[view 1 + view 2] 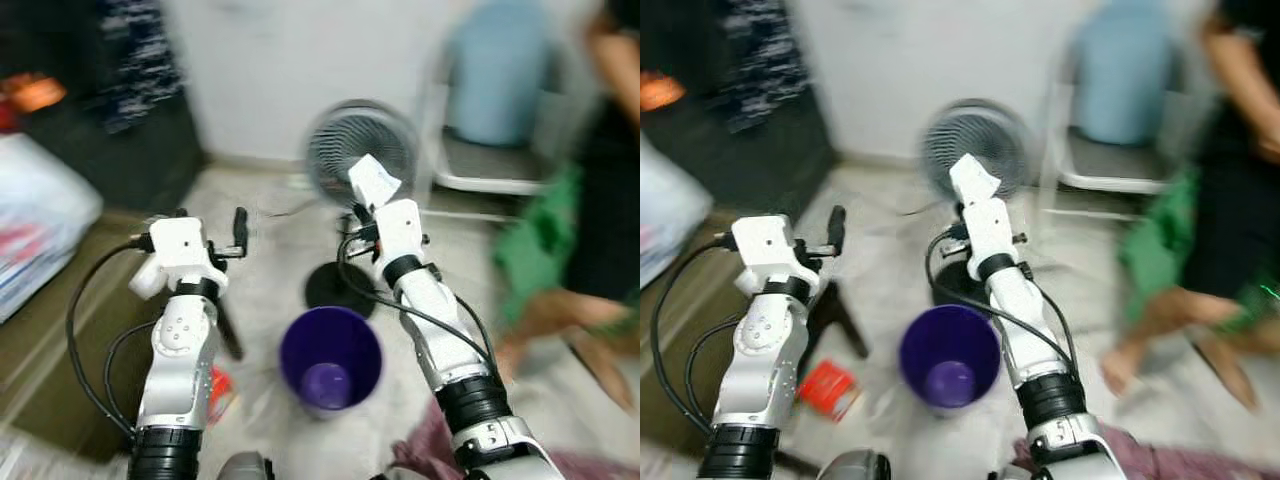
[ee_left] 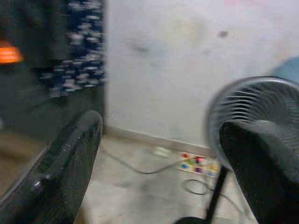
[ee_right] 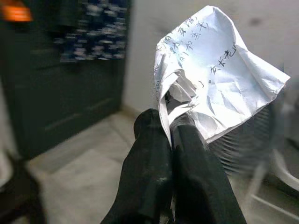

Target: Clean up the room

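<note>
My right gripper is shut on a crumpled white paper with handwriting on it. It holds the paper up in front of the floor fan, above and beyond the purple bin. The bin stands upright on the floor between my two arms, and its inside looks bare. My left gripper is raised at the left, level with the right one. In the left wrist view its fingers stand wide apart and open, holding nothing.
A floor fan stands just beyond the bin, with a power strip by the wall. A person stands at the right beside a green item and a white chair. A red packet lies left of the bin. A dark cabinet is at the left.
</note>
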{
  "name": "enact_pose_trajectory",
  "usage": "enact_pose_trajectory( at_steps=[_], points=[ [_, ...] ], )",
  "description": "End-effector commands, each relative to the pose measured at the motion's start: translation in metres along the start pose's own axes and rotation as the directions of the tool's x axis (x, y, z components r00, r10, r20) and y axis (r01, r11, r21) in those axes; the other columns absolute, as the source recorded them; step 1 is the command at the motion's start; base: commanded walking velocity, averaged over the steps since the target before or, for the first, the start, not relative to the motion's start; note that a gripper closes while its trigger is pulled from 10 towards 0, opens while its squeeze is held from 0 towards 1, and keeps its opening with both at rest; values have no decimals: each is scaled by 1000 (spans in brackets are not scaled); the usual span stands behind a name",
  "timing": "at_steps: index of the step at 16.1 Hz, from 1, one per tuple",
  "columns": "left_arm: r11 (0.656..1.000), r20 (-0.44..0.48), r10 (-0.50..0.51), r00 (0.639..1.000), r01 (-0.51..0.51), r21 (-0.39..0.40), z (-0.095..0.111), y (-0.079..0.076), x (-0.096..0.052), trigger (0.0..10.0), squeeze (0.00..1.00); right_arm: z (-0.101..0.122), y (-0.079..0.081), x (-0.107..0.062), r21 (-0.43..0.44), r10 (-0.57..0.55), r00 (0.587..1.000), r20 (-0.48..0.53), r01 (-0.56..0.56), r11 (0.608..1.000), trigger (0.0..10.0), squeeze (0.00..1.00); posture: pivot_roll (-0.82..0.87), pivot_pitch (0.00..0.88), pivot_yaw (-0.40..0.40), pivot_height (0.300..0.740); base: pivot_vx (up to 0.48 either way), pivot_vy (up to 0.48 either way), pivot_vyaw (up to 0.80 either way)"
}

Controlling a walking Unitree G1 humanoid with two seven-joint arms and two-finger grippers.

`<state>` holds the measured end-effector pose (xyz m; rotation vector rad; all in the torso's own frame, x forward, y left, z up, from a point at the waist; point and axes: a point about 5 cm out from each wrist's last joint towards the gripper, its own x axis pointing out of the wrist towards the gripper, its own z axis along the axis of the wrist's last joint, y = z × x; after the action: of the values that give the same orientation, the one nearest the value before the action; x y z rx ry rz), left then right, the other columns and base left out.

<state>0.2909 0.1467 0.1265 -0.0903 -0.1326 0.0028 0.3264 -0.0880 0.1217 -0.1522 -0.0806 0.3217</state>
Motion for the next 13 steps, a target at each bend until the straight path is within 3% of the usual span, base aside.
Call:
enact_pose_trajectory(
  at_steps=[1,2,4,8,10,13],
  points=[
    [1000,-10,-12,1000,12,2,-1,0,0,10000,0,1,0,2,-24,-11,1000,-6,11,1000,10000,0,16,31,23,740,0,0,800],
    [999,-2,-37,999,37,28,0,0,-1,10000,0,-6,-8,2,-73,-80,995,-56,76,994,10000,0,16,31,23,740,0,0,544],
    [996,5,-63,998,63,63,2,5,-3,10000,0,-19,-21,-1,-65,-168,976,-142,160,985,10000,0,27,31,22,740,0,0,459],
    [993,6,-80,997,79,93,4,12,-4,10000,0,-23,-27,-1,-58,-219,961,-169,212,976,10000,0,28,32,27,740,0,0,0],
    [982,29,-167,986,164,94,9,6,-6,10000,0,-27,-36,-2,-76,-285,931,-227,275,959,10000,0,30,29,27,740,0,0,0],
    [977,33,-191,981,187,103,10,5,-6,10000,0,-31,-46,-7,-65,-335,899,-284,330,942,10000,0,25,23,30,740,0,0,0]
  ],
)
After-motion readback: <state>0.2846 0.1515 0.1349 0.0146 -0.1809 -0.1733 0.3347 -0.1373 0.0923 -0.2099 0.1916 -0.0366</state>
